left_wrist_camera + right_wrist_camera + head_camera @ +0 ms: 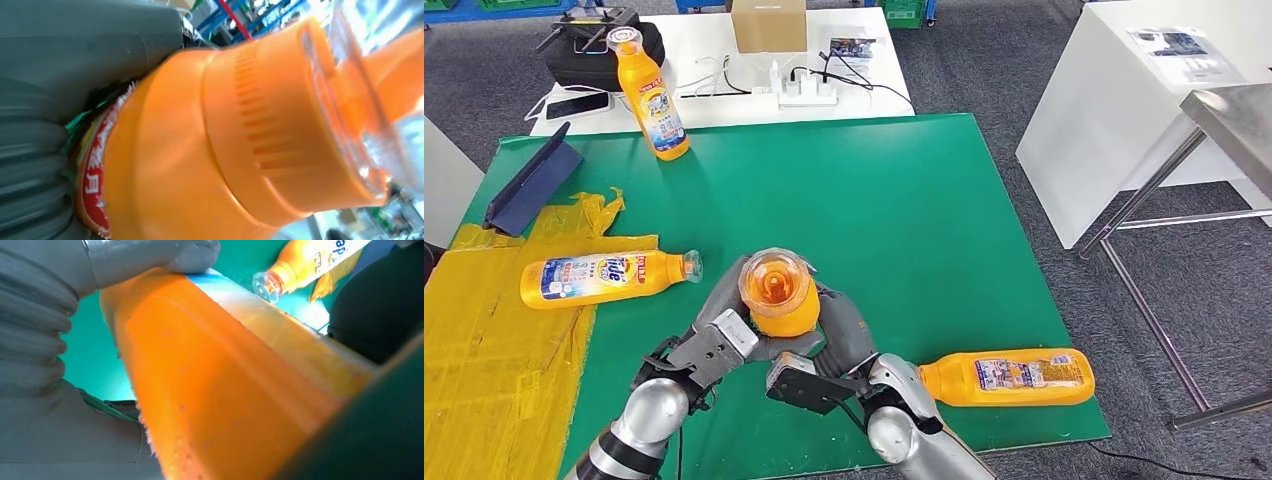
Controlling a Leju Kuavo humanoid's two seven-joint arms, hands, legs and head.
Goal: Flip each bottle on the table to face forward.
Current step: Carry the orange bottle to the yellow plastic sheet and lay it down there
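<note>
An orange bottle (pixel 779 292) with a clear cap is held in the air above the front of the green mat (pixel 904 220), cap toward my head camera. My left hand (pixel 709 345) and my right hand (pixel 829 350) both grip it, one on each side. Its orange neck (pixel 240 135) and body (pixel 215 390) fill the wrist views, with grey thumbs pressed against it. A second bottle (pixel 604 277) lies on its side at the left, label up; it also appears as the lying bottle (pixel 310 262). A third bottle (pixel 1009 377) lies at the front right. A fourth bottle (pixel 649 95) stands at the back left.
Yellow plastic sheeting (pixel 494 350) covers the mat's left part, with a dark blue folder (pixel 532 180) at its back corner. Behind the mat a white table (pixel 724 70) carries a cardboard box (pixel 768 25), a power strip, a phone and a black bag. A metal-framed table (pixel 1214 130) stands to the right.
</note>
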